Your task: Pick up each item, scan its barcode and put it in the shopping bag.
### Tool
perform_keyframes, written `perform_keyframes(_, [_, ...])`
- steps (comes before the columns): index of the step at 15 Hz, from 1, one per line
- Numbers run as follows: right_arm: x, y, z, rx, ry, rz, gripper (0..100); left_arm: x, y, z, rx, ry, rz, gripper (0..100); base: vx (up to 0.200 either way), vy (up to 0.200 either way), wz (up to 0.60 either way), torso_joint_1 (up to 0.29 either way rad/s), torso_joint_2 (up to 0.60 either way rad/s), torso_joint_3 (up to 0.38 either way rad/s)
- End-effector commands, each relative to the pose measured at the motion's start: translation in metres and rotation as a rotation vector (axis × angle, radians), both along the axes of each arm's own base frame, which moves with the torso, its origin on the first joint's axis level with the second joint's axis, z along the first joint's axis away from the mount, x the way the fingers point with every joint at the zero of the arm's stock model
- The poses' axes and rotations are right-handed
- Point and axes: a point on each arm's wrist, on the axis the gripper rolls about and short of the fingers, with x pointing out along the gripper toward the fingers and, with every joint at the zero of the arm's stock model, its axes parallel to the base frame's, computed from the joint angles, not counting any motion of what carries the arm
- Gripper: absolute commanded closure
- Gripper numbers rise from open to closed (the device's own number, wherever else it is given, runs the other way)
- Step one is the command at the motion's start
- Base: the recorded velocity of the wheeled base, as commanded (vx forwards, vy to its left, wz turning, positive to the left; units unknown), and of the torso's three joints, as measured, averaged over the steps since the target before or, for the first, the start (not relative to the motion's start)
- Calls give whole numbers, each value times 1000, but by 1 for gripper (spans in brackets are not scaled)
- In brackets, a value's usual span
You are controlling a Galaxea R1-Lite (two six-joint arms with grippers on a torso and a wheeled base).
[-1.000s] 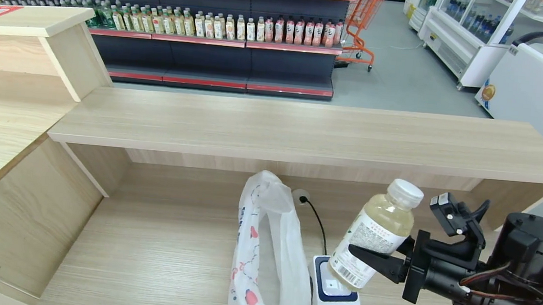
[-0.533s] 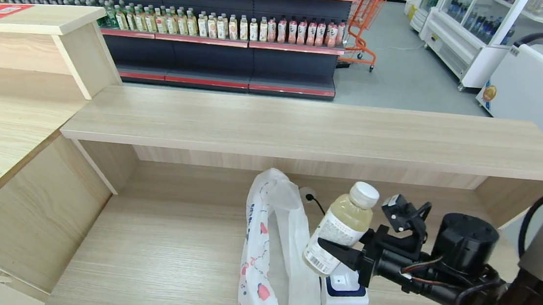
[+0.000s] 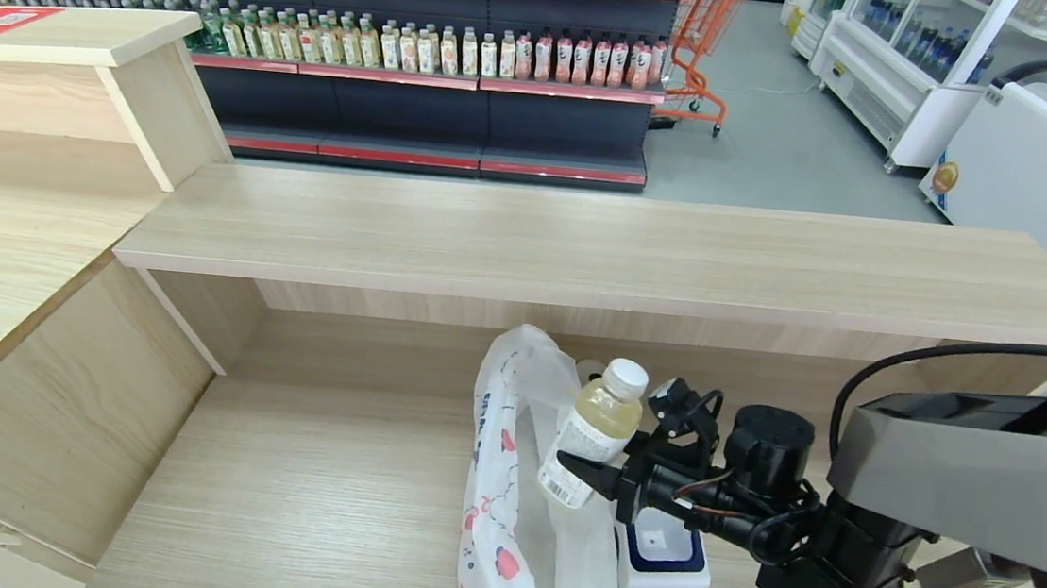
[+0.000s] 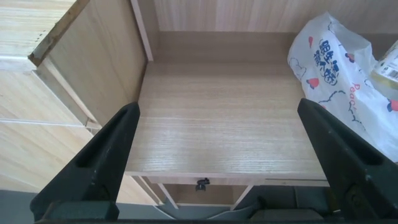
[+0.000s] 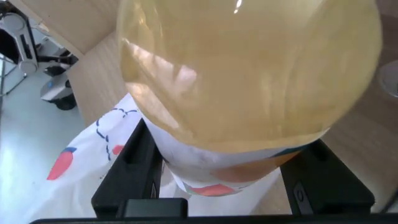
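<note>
Bottle held above the shopping bag mouth, ready for deposit.

Right gripper (image 3: 581, 462) clamps the bottle (image 3: 594, 430) across its labelled lower body. The cap points up and leans toward the right edge of the table (image 3: 298, 492), and the base hangs over the open shopping bag (image 3: 507, 482). The low grip leaves the barcode end of the label exposed. The tilt points the base at the bag opening, so the bottle is judged likely to drop in base first when let go. The bag stands mid-width near the near edge of the table. The scanner (image 3: 657, 557) sits just beside it, toward the right edge. The bottle is clear of the scanner window, which suggests the bagging step is in hand. Left gripper (image 4: 217, 121) hangs with its jaws spread wide and empty above the left part of the table, apart from the bag.
</note>
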Motion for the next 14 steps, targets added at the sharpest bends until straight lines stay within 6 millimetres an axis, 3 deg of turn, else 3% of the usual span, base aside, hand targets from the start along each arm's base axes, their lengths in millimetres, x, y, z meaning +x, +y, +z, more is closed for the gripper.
perform_keyframes(1, [6, 14, -22, -14, 21, 24, 100, 0, 0, 0, 0, 0, 0, 0, 0, 0, 0, 0, 0, 0])
perform_keyframes(6, [31, 31, -45, -49, -107, 39, 100, 0, 0, 0, 0, 0, 0, 0, 0, 0, 0, 0, 0, 0])
perform_keyframes(14, [46, 41, -67, -64, -156, 43, 100, 0, 0, 0, 0, 0, -1, 0, 0, 0, 0, 0, 0, 0])
